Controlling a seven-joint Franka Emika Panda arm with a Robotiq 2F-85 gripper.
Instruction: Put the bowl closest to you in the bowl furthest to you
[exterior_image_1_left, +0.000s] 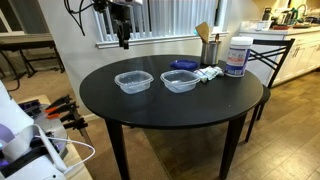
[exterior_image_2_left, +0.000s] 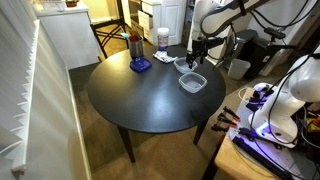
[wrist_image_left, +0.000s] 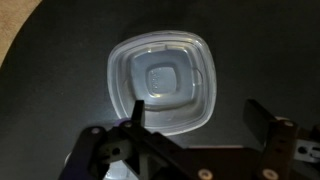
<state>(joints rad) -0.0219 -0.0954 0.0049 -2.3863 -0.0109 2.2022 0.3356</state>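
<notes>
- Claw (wrist_image_left: 200, 120): released, empty, hovering over the clear plastic bowl (wrist_image_left: 163, 83) on the table (wrist_image_left: 265, 50).
- Hazard: an off-centre pinch on the thin rim can skid or flip it.
- Second bowl (exterior_image_1_left: 180, 80) just beside: a low carry may knock it.

Arm (exterior_image_2_left: 212, 18) bent overhead, hand (exterior_image_1_left: 123, 42) pointing straight down, hovering, fingers (wrist_image_left: 258, 118) spread wide.

Round black table (exterior_image_1_left: 150, 108), matte top. Two clear plastic bowls near the middle, upright, side by side, close but apart. The outer clear bowl (exterior_image_1_left: 133, 81) stands alone. The inner clear bowl (exterior_image_1_left: 180, 81) sits near a small blue dish (exterior_image_1_left: 184, 65), with a white bundle (exterior_image_1_left: 209, 74) just beside it. Toward the rim: a white canister (exterior_image_1_left: 236, 57) with a white lid and a metal cup (exterior_image_1_left: 210, 48) holding wooden utensils.
</notes>
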